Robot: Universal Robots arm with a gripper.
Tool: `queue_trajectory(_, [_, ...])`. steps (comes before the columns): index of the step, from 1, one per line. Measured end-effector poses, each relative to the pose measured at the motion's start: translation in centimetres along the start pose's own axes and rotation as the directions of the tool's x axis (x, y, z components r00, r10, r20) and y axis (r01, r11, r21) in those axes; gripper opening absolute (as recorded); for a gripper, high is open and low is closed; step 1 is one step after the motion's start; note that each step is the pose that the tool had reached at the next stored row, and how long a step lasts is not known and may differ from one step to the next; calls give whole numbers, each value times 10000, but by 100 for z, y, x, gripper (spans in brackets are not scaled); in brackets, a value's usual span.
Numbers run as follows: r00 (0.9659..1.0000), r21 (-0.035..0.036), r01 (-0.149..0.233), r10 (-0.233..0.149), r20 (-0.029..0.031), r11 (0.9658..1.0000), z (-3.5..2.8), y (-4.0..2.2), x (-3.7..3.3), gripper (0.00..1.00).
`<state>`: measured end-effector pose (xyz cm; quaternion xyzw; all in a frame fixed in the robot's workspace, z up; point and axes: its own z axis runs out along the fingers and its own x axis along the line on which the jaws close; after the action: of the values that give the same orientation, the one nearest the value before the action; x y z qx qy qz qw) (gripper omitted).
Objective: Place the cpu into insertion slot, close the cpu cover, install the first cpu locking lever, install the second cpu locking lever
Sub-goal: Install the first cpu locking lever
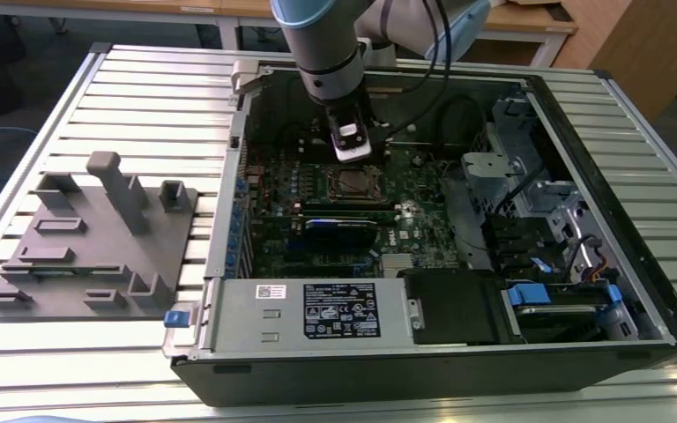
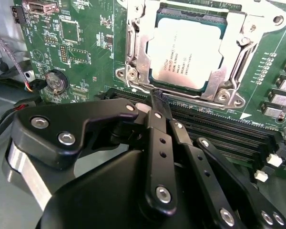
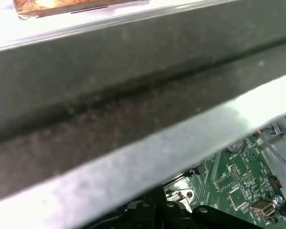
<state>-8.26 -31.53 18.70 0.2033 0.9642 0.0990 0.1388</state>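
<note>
The cpu [image 2: 186, 47], a dull silver square, lies in the insertion slot [image 1: 355, 183] in the middle of the green motherboard. The cpu cover [image 2: 136, 47], a silvery frame, lies flat over it, and the chip shows through its window. A thin wire locking lever [image 2: 200, 97] runs along the socket's edge on the gripper's side. My black gripper [image 2: 155, 95] has its fingers shut together, their tip at that lever near the socket's corner; whether it touches is unclear. In the exterior view the gripper [image 1: 354, 157] hangs just behind the socket inside the open case.
Long black memory slots [image 2: 219, 129] lie next to the socket under the gripper. A coin battery [image 2: 55, 81] sits beside them. The case holds a labelled power supply [image 1: 315, 313] and drive cages [image 1: 550, 211]. A grey fixture [image 1: 92, 238] stands on the slatted table at the exterior view's left. The case wall [image 3: 109, 95] is close.
</note>
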Motion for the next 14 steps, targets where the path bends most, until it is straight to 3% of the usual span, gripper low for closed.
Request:
queue_trajectory(9, [10000, -85, -31, 31, -35, 10000, -41, 11, -9, 10])
queue_trajectory(10, [10000, -81, -32, 31, -42, 10000, -138, 36, -33, 10])
queue_trajectory(14, [10000, -77, -32, 32, -47, 10000, -207, 54, -50, 10])
